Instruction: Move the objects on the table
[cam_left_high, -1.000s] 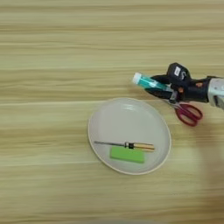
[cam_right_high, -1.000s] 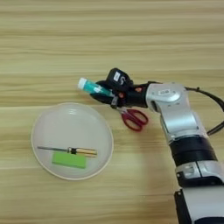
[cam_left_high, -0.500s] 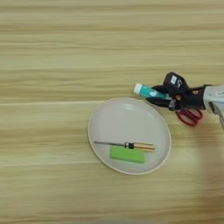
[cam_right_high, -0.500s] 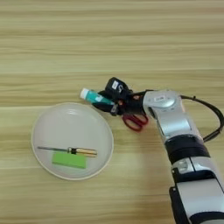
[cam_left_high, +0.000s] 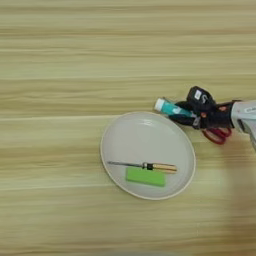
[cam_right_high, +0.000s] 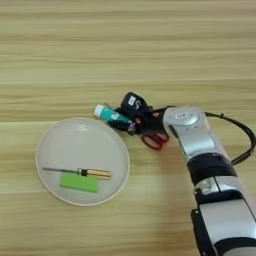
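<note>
My right gripper (cam_right_high: 121, 117) is shut on the white and teal tube (cam_right_high: 108, 114), holding it just past the upper right rim of the round beige plate (cam_right_high: 65, 140). In the left eye view the tube (cam_left_high: 170, 108) sticks out leftward from the black fingers (cam_left_high: 186, 114). On the plate lie the thin screwdriver with yellow-black handle (cam_left_high: 145, 166) and, just below it, the flat green block (cam_left_high: 145, 176). The red-handled scissors (cam_right_high: 155, 140) rest on the table under the gripper's wrist, partly hidden by it.
The silver forearm (cam_right_high: 195, 140) reaches in from the lower right, with a black cable (cam_right_high: 240, 132) looping beside it. The wood-grain table (cam_left_high: 75, 65) spreads out all around the plate.
The gripper, still holding the tube, has come down and moved slightly toward the plate's upper right rim. The screwdriver, block and scissors have stayed in place.
</note>
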